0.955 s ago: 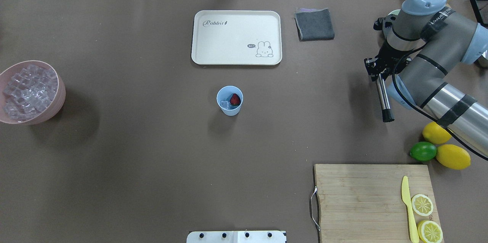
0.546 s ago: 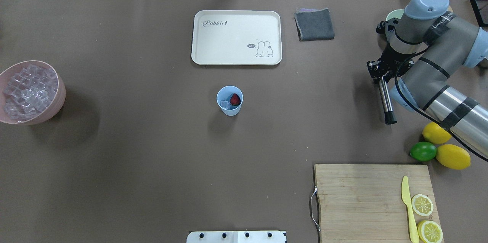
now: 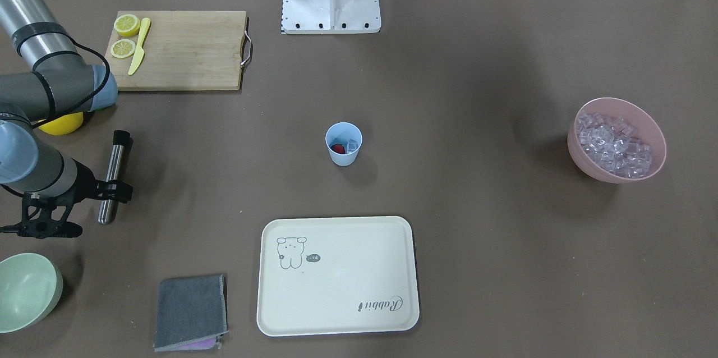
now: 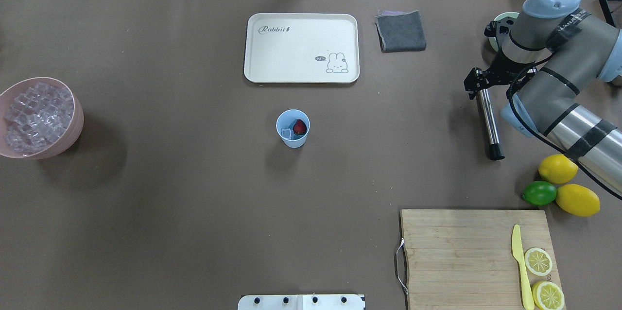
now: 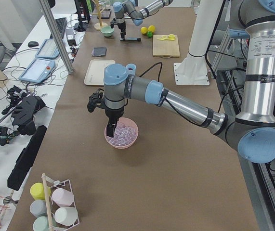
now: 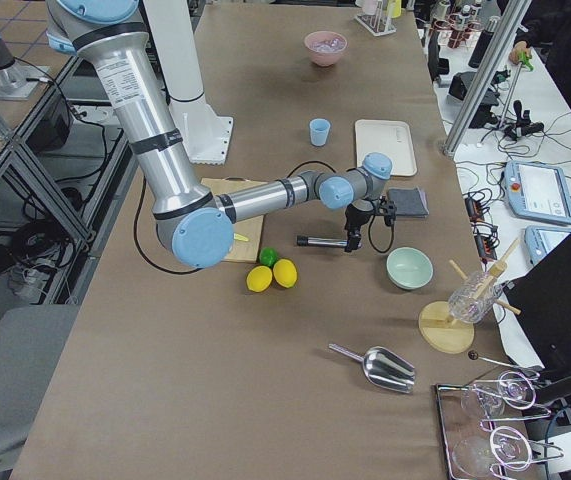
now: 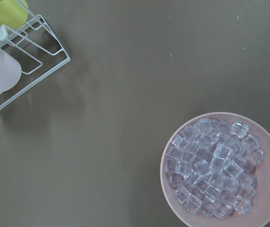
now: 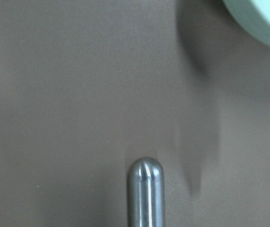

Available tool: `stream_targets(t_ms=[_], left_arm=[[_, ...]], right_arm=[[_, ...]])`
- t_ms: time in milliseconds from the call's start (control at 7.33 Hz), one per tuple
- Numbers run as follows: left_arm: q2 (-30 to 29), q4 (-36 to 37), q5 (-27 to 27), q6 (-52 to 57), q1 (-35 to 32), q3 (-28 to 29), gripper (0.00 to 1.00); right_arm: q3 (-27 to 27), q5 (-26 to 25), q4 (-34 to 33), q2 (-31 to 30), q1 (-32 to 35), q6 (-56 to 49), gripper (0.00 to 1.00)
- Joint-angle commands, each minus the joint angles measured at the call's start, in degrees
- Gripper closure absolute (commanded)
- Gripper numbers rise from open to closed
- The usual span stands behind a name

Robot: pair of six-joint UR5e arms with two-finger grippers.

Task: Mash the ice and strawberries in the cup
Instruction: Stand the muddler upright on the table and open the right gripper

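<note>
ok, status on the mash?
Right gripper shut on muddler, far from cup. Left gripper over pink bowl, state unreadable. Strawberry, ice in cup, whole. Nothing between.

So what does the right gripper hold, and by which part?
The right gripper holds the metal muddler near its rounded steel end, black tip free.

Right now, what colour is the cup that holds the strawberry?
Pale blue; the cup shows best in the overhead view.

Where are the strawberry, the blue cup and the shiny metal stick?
strawberry [image 4: 300, 127]: overhead view, on its red side.
cup [image 4: 293, 143]: overhead view, on its near outer wall.
stick [image 4: 487, 120]: overhead view, on the middle of its steel shaft.
</note>
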Motion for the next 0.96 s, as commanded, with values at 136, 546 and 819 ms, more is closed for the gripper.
stream_targets(t_ms=[136,546,819], left_arm=[[-3.52,4.87,-0.20,0.69,0.22,4.12,0.02],[-3.71,7.16,-2.39,0.09,-0.84,6.06,0.02],[-2.92,7.00,-0.31,0.00,-1.19,5.36,0.02]], right_arm=[[3.48,8.30,-2.68,-1.54,15.48,-15.65,0.00],[6.55,9.63,-11.66,-9.77,27.71,-38.80,0.00],[9.28,9.28,-11.32,-17.42,31.68,-43.83,0.00]])
